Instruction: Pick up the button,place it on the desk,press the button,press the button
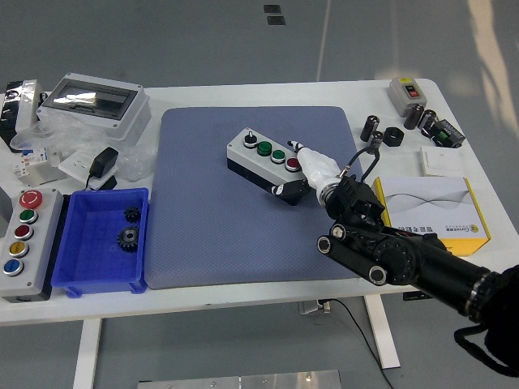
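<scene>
We work here with the right robot hand (302, 154), which reaches in from the lower right across the blue-grey padded mat (203, 235) on the white tabletop (324, 96). The task's thing, a grey rectangular push-button control box (261, 160) with a black toggle, two green buttons and one red button, lies flat and slightly angled on the upper middle of the mat. The hand still grips it, so placement looks unfinished, and we judge the pressing step to be still to come.

The white fingers (315, 166) are closed on the box's right end and hold it. The fingertips sit at its far and near sides, not on the red button (293, 164).

To press well, we keep the fingertip centred on the red cap and push straight down along its axis. A sideways load could slide the box over the mat or tip its near edge. We avoid the neighbouring green button (278, 154), which sits just beside the red one. Lift clear between the two presses.

The left robot hand is out of view.
</scene>
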`<state>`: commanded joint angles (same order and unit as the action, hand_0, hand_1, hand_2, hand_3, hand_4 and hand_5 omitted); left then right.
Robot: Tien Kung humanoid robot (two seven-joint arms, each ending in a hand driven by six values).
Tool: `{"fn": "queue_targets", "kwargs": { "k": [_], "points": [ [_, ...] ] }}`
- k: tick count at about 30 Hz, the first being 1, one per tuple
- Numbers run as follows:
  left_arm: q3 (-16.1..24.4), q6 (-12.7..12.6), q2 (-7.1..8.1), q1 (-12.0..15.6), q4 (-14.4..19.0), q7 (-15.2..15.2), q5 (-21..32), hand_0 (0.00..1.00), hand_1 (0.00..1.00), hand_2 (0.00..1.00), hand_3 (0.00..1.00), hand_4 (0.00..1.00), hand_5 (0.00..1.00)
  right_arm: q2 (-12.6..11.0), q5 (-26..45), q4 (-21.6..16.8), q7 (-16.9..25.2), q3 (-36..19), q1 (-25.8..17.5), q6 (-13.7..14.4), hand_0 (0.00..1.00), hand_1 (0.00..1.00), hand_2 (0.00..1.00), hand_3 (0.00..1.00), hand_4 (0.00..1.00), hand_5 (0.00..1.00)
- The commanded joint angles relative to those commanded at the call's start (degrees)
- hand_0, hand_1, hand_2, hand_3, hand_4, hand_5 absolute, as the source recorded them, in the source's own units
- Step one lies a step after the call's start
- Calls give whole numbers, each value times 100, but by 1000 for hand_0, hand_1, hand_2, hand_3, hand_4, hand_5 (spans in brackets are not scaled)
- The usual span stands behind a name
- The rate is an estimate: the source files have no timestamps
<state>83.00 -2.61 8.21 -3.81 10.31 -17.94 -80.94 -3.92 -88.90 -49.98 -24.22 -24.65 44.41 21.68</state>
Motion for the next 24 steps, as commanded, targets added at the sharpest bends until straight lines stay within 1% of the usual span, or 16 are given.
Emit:
{"fn": "queue_targets", "kwargs": {
  "k": [5,6,11,12,17,18,21,23,24],
  "points": [
    [-21,1,-4,5,0,15,30,638,619,573,604,627,234,-2,-34,3,2,53,-3,-6,130,408,543,994,702,135],
    [-27,1,-4,7,0,19,39,638,618,573,601,626,235,-2,-33,4,1,71,-6,-22,62,314,435,782,445,80],
    [-35,-2,-9,15,0,31,57,638,618,573,601,626,235,-26,22,-19,72,141,-30,-69,62,314,435,782,445,80],
    [-34,-2,-10,15,0,34,59,638,618,573,600,625,236,-46,40,-44,109,142,-37,-67,27,276,395,564,170,2],
    [-26,-8,-11,35,0,45,64,638,618,573,600,625,236,-179,170,-249,428,114,-69,94,27,276,395,564,170,2],
    [-21,-9,-12,40,0,45,62,638,618,572,600,622,235,-211,205,-316,533,102,-78,120,17,248,357,361,2,2],
    [-26,-12,-21,50,0,52,78,638,618,572,600,622,235,-395,327,-634,884,17,-135,111,17,248,357,361,2,2],
    [-26,-13,-30,51,0,60,84,638,618,572,600,622,235,-598,423,-885,1158,-61,-183,-55,17,248,357,361,2,2],
    [-28,-13,-36,50,0,65,86,637,618,572,598,619,236,-702,486,-1010,1287,-101,-209,-154,13,244,299,232,2,2]
  ]
}}
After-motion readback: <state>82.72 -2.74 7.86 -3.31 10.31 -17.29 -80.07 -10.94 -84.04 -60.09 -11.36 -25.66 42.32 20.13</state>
